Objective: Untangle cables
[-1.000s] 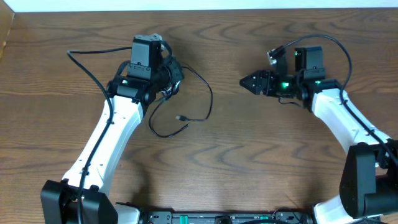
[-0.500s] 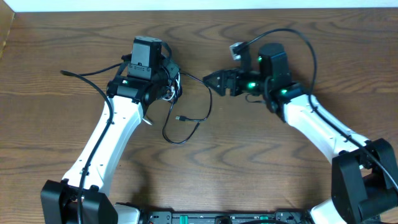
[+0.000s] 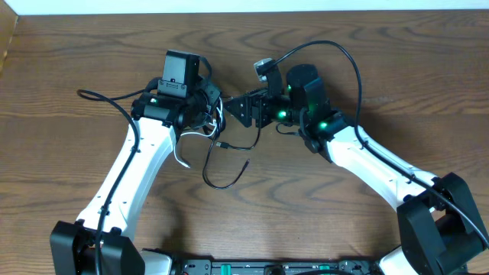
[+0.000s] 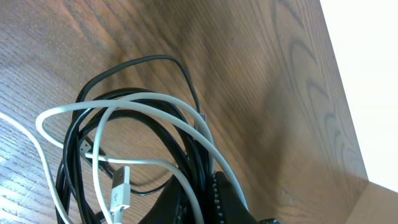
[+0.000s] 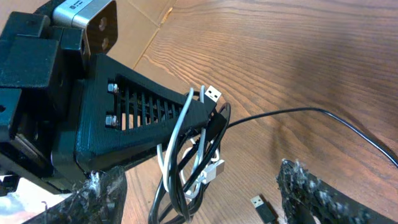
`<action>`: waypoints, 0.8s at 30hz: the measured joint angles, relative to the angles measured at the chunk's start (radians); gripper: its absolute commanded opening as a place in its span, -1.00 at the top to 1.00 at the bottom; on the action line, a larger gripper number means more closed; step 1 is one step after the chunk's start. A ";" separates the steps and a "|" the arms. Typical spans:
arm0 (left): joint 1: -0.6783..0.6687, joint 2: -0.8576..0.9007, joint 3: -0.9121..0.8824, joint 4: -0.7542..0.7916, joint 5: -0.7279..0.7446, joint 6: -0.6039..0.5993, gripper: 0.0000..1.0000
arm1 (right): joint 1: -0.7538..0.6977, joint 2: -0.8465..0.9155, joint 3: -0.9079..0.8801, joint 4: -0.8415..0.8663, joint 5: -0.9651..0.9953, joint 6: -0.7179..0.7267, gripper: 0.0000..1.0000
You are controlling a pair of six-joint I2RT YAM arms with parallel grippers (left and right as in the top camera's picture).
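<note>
Your right gripper [image 3: 237, 109] has swung in beside the left gripper [image 3: 212, 107], open; the left clamps the cables [image 5: 186, 171]. Grab several strands at once and you tighten the tangle.

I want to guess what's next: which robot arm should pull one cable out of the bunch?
Probably the right. The left gripper is shut on the cables, which hang from it, so it is busy. The right gripper is open, close beside the bunch and facing it.

- You have two grippers: left gripper [image 3: 214, 107] and right gripper [image 3: 235, 108].
- You have cables [image 4: 155, 57]: one white, the black ones too tangled to count.
- You have one table [image 3: 367, 46].
</note>
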 measured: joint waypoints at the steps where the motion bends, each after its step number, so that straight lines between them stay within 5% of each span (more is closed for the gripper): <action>1: 0.000 0.000 0.000 0.000 0.003 0.000 0.85 | 0.005 0.000 0.000 -0.001 0.008 0.001 -0.43; 24: -0.006 0.000 0.000 0.000 0.169 0.025 0.85 | 0.034 -0.005 0.001 -0.163 0.225 0.031 -0.18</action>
